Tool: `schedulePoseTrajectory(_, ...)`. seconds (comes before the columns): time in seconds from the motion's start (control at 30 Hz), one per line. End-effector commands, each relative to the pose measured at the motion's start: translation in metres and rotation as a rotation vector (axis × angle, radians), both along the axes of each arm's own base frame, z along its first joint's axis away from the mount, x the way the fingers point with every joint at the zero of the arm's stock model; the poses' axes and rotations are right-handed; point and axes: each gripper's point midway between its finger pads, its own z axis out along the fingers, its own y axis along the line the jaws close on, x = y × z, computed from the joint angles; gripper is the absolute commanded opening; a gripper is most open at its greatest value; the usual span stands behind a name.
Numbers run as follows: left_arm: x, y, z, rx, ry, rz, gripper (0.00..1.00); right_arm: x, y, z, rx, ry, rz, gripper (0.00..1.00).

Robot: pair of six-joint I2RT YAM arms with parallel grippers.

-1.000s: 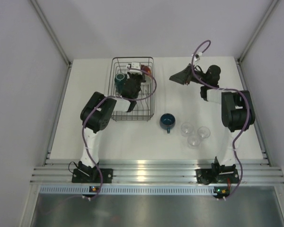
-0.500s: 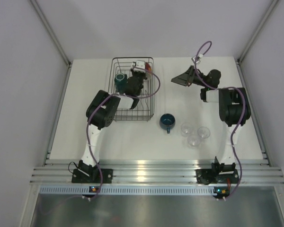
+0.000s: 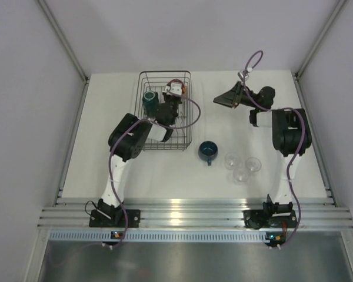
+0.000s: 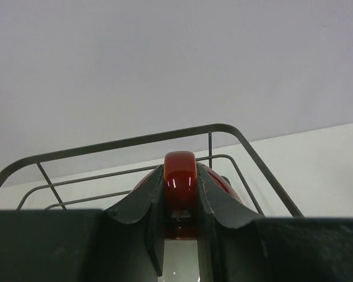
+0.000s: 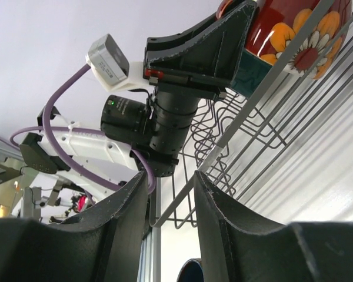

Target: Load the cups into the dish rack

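Red glazed handle [image 4: 180, 175] of the big red patterned cup [image 5: 294, 35] sits pinched between the fingers [image 4: 142, 207] of the left gripper [image 4: 180, 205], which is clamped tight on it. Beyond those fingertips the top rim wire of the dish rack [image 4: 135, 141] arches across. Seen from the right wrist, the cup's side shows orange and white flowers, and it sits past the left fingertips inside the rack's wires; whether it rests on them or hangs just above cannot be told. Just to the left of that gripper the teal mug [image 3: 149, 98] stands in the rack, apart from the red cup.

Out to the right of the rack, the right gripper [image 3: 222, 98] points toward it with its jaws parted and nothing between them. Back toward the arm bases from this gripper, the small dark-blue handled cup [image 3: 207, 150] stands on the white table [image 3: 106, 170], its handle turned toward the bases. Just to the right of that cup, the 3 tiny clear glasses [image 3: 242, 174] stand clustered in a triangle, near one another and well apart from either gripper
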Motion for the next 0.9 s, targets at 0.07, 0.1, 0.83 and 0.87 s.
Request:
schedulePoseTrajectory(0.07, -0.034, 0.001, 0.044, -0.122, -0.223, -0.004, 0.00, -0.025, -0.007, 0.070, 0.021, -0.520, -0.006, 0.38)
schedulePoseTrajectory(0.1, -0.035, 0.001, 0.039, -0.112, -0.211, -0.001, 0.00, -0.026, -0.007, 0.071, 0.021, -0.523, -0.006, 0.38)
schedulePoseTrajectory(0.83, -0.052, 0.008, -0.021, -0.054, -0.071, 0.063, 0.00, -0.042, -0.008, 0.092, 0.024, -0.572, -0.012, 0.38)
schedulePoseTrajectory(0.87, -0.053, 0.008, -0.021, -0.054, -0.069, 0.063, 0.00, -0.043, -0.008, 0.092, 0.023, -0.571, -0.014, 0.38)
